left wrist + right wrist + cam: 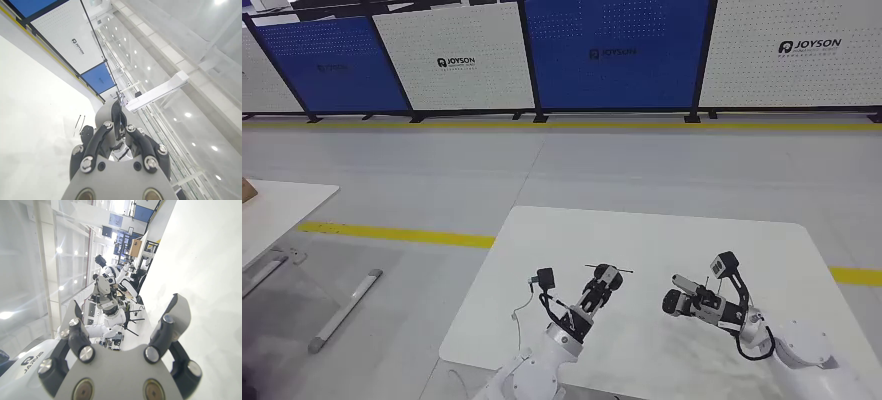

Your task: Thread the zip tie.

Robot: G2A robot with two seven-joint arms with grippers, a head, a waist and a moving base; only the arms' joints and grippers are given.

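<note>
— What is the left gripper (pixel 606 277) doing?
— It is hovering over the near half of the table (pixel 662 235), with its arm rising from the near edge and its fingers clamping the zip tie (pixel 617 269).
— How is the tie lying?
— Crosswise, with its long axis running along the table's near edge and one end pointing toward the right gripper (pixel 679 288).
— And that one?
— It is hanging over the table, fingers spread, gripping nothing. Two thin black strips (pixel 77 125) are sticking up from the gripper.
</note>
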